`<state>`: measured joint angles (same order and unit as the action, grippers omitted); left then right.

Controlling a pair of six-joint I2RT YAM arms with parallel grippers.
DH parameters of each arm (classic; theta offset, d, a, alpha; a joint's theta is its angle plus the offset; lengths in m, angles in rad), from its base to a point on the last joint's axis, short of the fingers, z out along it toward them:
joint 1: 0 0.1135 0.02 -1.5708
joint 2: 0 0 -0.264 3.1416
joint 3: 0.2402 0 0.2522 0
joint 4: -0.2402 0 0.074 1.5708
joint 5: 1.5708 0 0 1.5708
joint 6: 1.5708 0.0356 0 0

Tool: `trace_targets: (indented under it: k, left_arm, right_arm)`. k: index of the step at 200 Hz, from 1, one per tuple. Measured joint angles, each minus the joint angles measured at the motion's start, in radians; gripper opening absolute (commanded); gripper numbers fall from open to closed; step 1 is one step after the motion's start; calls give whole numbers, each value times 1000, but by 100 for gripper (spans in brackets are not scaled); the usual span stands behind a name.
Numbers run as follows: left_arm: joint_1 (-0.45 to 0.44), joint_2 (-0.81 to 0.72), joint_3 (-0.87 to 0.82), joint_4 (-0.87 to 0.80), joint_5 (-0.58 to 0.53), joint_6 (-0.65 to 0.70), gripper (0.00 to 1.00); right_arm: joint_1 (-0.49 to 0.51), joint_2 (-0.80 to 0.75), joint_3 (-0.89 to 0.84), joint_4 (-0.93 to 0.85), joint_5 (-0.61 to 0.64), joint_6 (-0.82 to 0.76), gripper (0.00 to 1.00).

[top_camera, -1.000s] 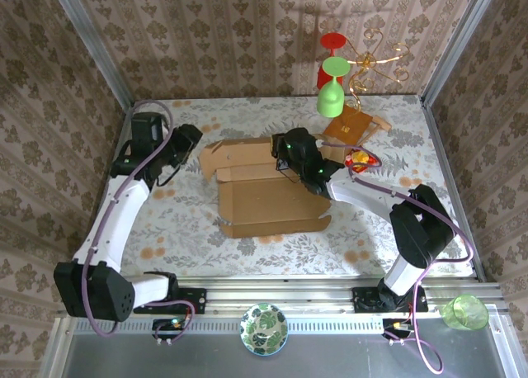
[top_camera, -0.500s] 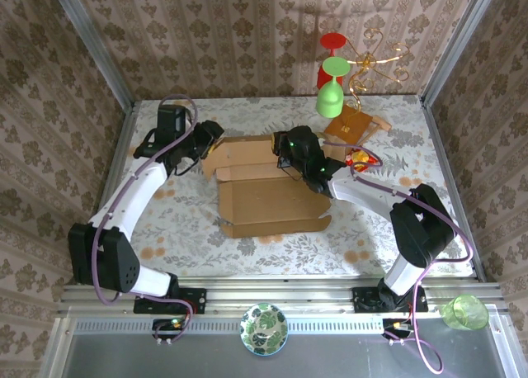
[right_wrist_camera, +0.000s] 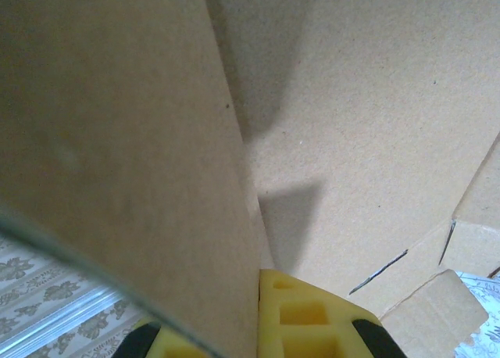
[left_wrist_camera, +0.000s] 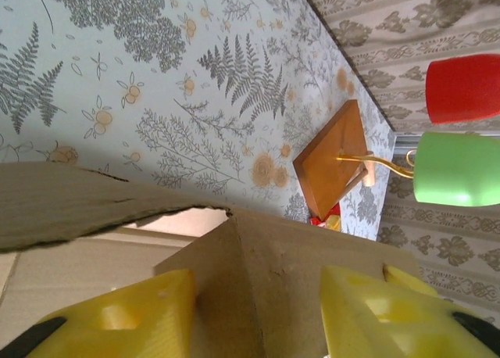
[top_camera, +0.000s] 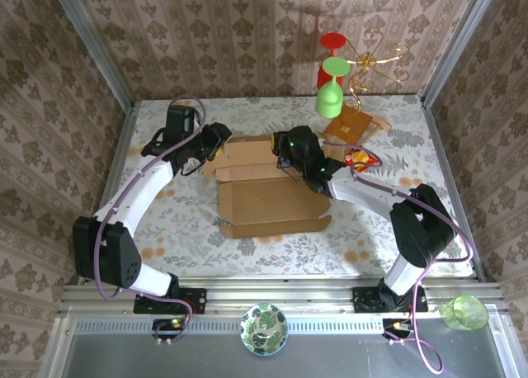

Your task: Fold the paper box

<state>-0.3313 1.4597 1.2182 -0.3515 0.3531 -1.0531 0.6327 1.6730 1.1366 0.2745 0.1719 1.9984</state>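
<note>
Paper box (top_camera: 271, 200) sits mid-surface, plain tan corrugated card on the floral surface (top_camera: 190, 229). From the top view you get its wide base panel lying flat. A low wall is folded up along the near edge, and creased flaps bunch up at the far side. Your left jaws are in at the far-left corner, and your right jaws are at the far middle, over the flaps.

On the left wrist camera, your two yellow fingers (left_wrist_camera: 117, 319) stand wide apart. An upright flap rises in the gap between them, and they aren't closed on it. Past it that camera picks up the wooden stand base (left_wrist_camera: 336, 159), the red cup (left_wrist_camera: 462, 88) and the green cup (left_wrist_camera: 457, 169).

The right wrist camera is harder to read. A card panel close to the lens covers the left half. One yellow finger (right_wrist_camera: 308, 323) shows just beside it, and the other is almost wholly hidden. The right jaws are clamped on that panel. From above, the wrist covers the fingertips.
</note>
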Motion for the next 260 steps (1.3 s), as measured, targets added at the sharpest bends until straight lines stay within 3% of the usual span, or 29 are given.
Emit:
trace_targets:
  k: [14, 36, 44, 55, 69, 83, 103, 137, 150, 184, 207, 238, 260]
  left_arm:
    - [-4, 0, 0, 1, -1, -8, 35]
    - [-7, 0, -2, 7, -1, -28, 15]
    - [-8, 0, -2, 12, -4, -39, 14]
    - [-8, -2, -4, 17, -5, -40, 19]
    - [-6, -7, -11, 19, -10, -41, 38]
    - [12, -22, -21, 13, -10, -29, 46]
    - [76, -73, -39, -4, -14, -15, 44]
    - [182, -222, -99, -41, -48, 51, 26]
    - [174, -285, -145, -42, -51, 81, 19]
    - [66, -420, -366, -27, -50, 85, 17]
    - [23, -435, -548, 47, -55, 44, 18]
    - [23, -333, -681, 249, -64, 2, 38]
    - [18, -218, -687, 402, -72, 4, 46]
  right_arm:
    - [0, 1, 0, 2, 0, 2, 0]
    - [0, 2, 0, 10, -2, 3, 0]
    - [0, 3, 0, 11, -1, 3, 0]
    - [0, 3, -5, 13, -1, 3, 0]
    - [0, 3, -16, 22, -3, 3, 0]
    - [0, 2, -34, 37, -3, 3, 0]
    - [0, 2, -67, 42, -3, 3, 0]
    - [0, -2, -85, 38, 1, 3, 0]
    - [0, -6, -84, 35, 1, 4, 0]
    - [-2, -6, -48, -28, 3, 24, 0]
    - [-6, -6, -9, -103, 4, 43, 0]
    - [-9, -10, 62, -230, 3, 68, 0]
    - [-8, -20, 109, -311, 3, 75, 0]
